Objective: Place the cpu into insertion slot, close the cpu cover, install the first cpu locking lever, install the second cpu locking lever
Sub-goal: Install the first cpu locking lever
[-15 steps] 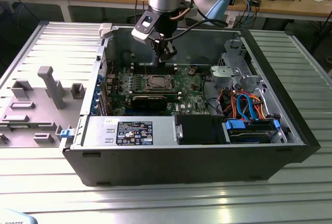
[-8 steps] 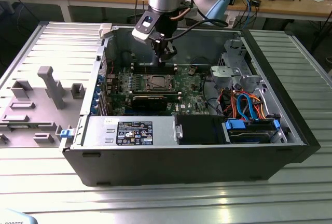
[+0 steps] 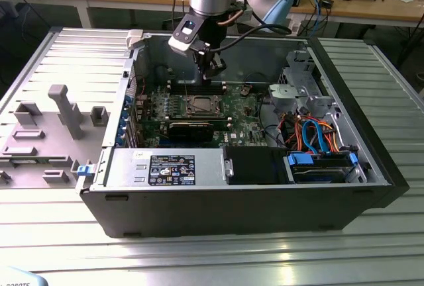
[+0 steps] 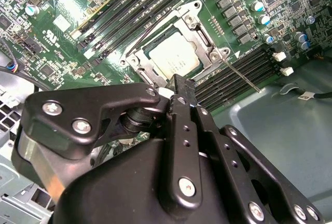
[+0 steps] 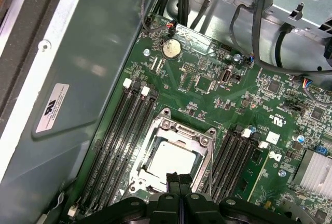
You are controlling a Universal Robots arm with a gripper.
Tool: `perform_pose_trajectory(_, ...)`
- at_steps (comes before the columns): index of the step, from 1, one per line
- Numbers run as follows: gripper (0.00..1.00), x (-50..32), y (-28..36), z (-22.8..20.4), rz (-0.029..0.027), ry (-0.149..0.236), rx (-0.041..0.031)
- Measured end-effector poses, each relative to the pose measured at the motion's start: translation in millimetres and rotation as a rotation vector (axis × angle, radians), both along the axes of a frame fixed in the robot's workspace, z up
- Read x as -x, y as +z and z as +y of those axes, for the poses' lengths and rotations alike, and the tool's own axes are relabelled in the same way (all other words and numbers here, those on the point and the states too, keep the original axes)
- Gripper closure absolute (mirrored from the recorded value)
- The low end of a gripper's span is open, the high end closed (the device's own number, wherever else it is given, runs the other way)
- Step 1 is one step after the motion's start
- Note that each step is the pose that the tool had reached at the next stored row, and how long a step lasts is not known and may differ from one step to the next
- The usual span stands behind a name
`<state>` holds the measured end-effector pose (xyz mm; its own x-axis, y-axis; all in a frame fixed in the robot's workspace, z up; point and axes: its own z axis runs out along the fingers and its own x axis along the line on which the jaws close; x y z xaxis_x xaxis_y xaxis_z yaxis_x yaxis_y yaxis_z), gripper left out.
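Observation:
The cpu (image 4: 173,58) (image 5: 170,159), a dull silver square, lies in the insertion slot (image 3: 199,106) on the green board. The cpu cover (image 4: 196,26) (image 5: 179,130), a silvery frame, lies flat around it, and the chip shows through its window. One thin locking lever (image 4: 241,73) runs from a corner of the socket out over the black memory slots. My gripper (image 3: 211,76) (image 4: 179,82) (image 5: 179,178) hangs just above the socket's edge. Its two black fingers are pressed together, shut on nothing.
The board sits deep in an open computer case (image 3: 232,200) with tall metal walls. Black memory slots (image 5: 122,141) flank the socket. A black graphics card (image 3: 191,129) lies in front, with cables and drive bays (image 3: 311,134) on the exterior view's right. A grey fixture tray (image 3: 46,134) sits outside on its left.

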<state>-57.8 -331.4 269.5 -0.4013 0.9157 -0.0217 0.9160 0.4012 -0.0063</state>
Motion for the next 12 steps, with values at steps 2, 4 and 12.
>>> perform_pose_trajectory(2,0.89,0.0,-0.1,-0.2,0.0,0.009,-0.0004)
perform_pose_trajectory(4,0.89,0.0,-0.1,-0.8,-0.0001,0.025,-0.0003)
perform_pose_trajectory(12,0.89,0.0,-0.6,-1.1,-0.0002,0.163,-0.0007)
